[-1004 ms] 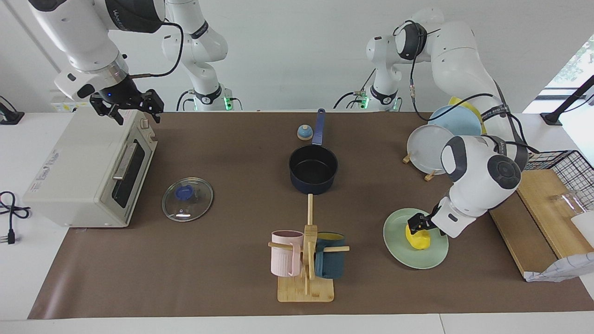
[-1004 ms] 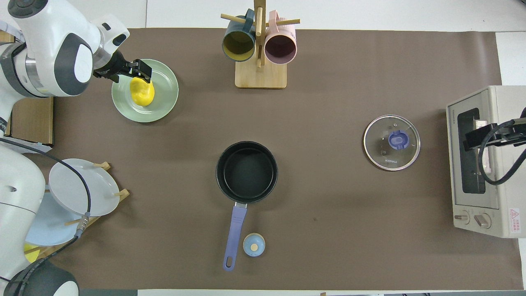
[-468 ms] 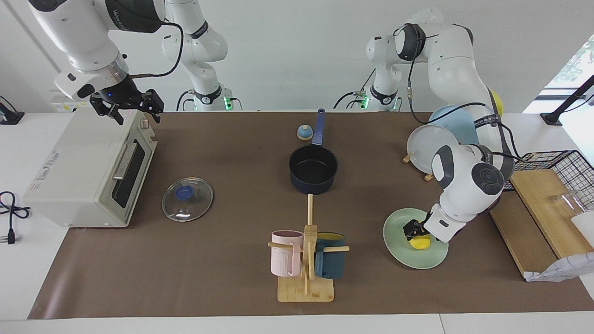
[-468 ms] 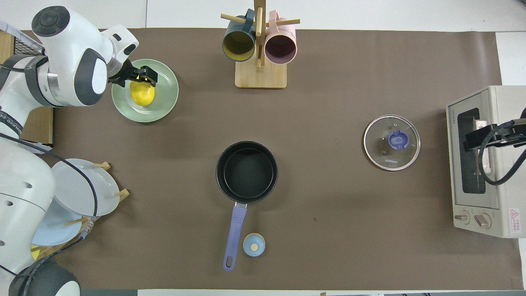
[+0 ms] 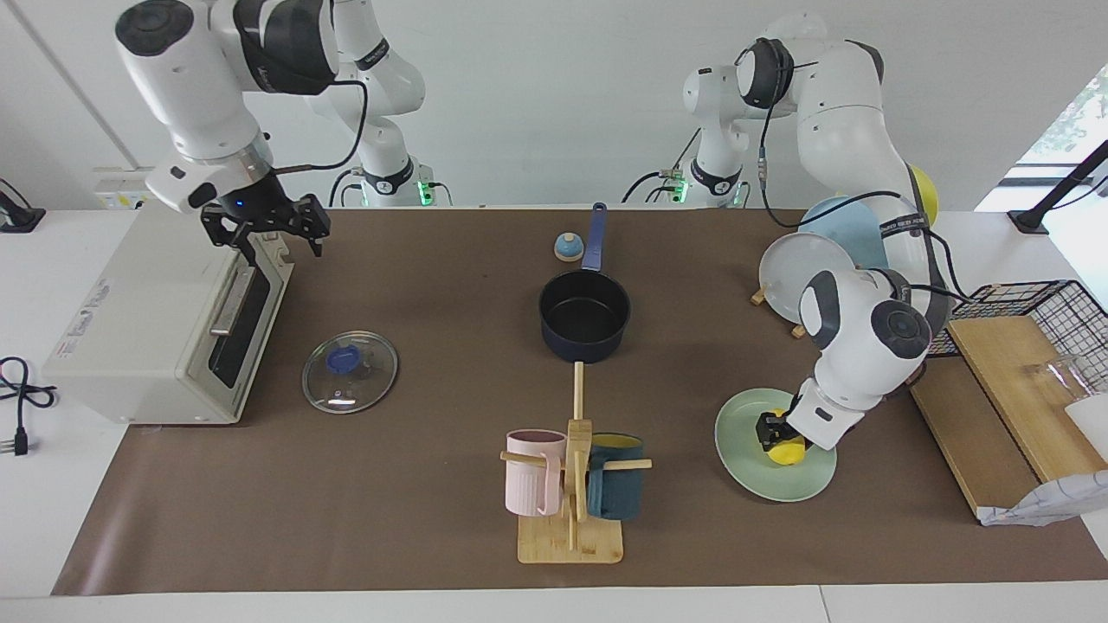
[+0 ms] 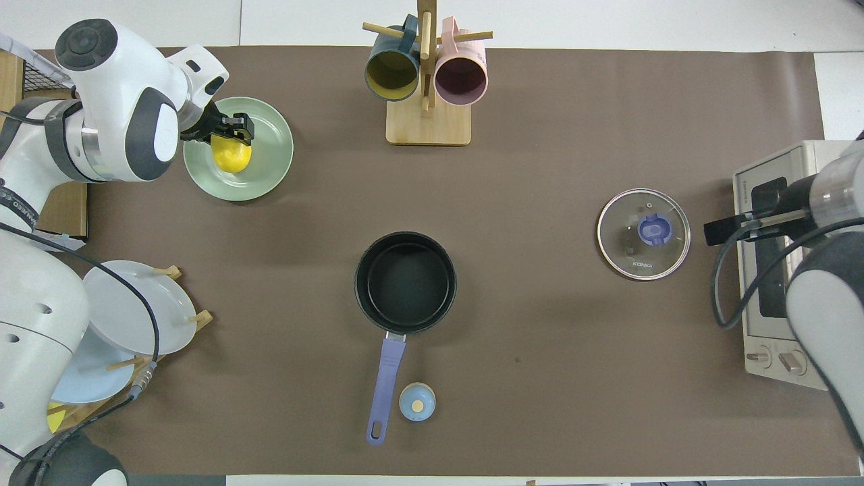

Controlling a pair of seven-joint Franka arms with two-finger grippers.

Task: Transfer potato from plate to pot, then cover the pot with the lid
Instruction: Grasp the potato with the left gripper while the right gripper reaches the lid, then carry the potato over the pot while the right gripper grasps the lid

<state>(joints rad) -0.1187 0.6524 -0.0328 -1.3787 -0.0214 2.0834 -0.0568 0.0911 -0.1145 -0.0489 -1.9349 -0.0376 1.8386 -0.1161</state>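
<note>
The potato (image 5: 788,451) is a small, glossy, bright yellow lump lying on the pale mint-green plate (image 5: 762,480), toward the left arm's end of the surface. The left gripper (image 5: 769,430) is down at it, its black fingers (image 6: 237,124) set on either side of the yellow body and closed narrowly against it; the potato rests on the plate.

The empty dark navy pot (image 5: 584,314) stands at the middle of the surface, its long blue handle pointing toward the robots, with a small blue-and-tan bell (image 5: 568,247) just beside the handle. The glass lid (image 5: 350,371) with its blue knob lies flat toward the right arm's end, well apart from the pot, in front of the cream toaster oven (image 5: 164,311). The right gripper (image 5: 275,232) hangs over the oven's corner, fingers spread wide and holding nothing.

The overhead view shows the potato's rounded top between the fingers; the facing view shows how low the gripper sits.

A brown mat (image 5: 415,510) covers the surface. A wooden mug stand (image 5: 571,493) carries a pink and a teal mug; a plate rack (image 5: 809,268) stands near the left arm. A white wall backs the robots.
</note>
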